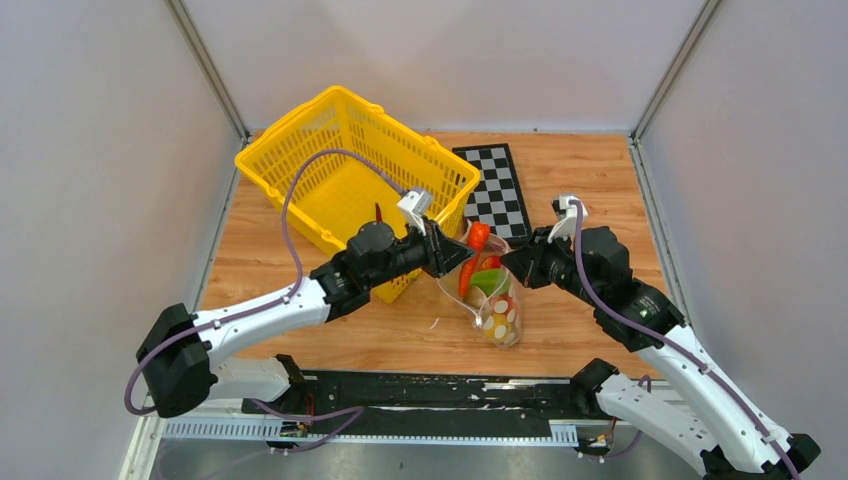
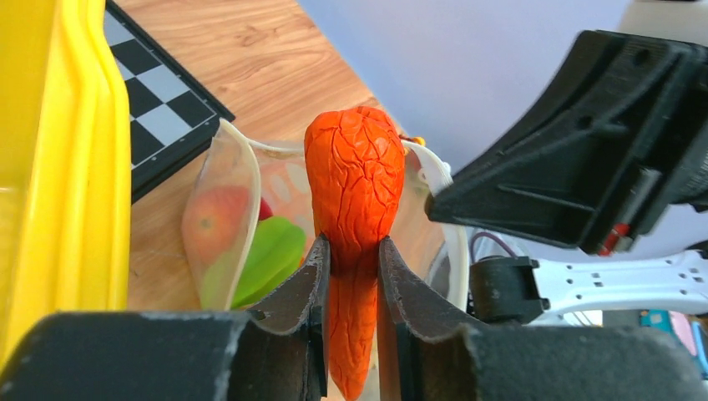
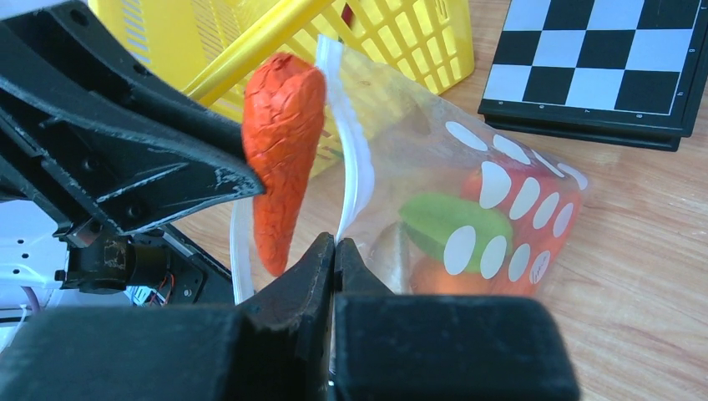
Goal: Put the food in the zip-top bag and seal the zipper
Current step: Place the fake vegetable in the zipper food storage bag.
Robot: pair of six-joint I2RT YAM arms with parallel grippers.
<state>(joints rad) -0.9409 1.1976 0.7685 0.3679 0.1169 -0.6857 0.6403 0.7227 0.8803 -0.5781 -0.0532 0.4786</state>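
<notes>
The clear polka-dot zip-top bag (image 1: 498,312) stands on the table in front of the basket, its mouth up and open. My right gripper (image 3: 336,244) is shut on the pale zipper (image 3: 351,150) at the mouth edge and holds it up. My left gripper (image 2: 355,246) is shut on the orange carrot (image 2: 355,175), thick end forward, right at the bag's mouth (image 1: 476,245). Inside the bag (image 3: 501,209) are a green pepper (image 3: 455,221), a red tomato (image 3: 518,180) and an orange piece (image 3: 442,276).
The yellow mesh basket (image 1: 350,160) stands at the back left, close behind the left wrist, with a thin red thing (image 1: 379,212) in it. A black-and-white checkerboard (image 1: 495,190) lies behind the bag. Grey walls close in the table.
</notes>
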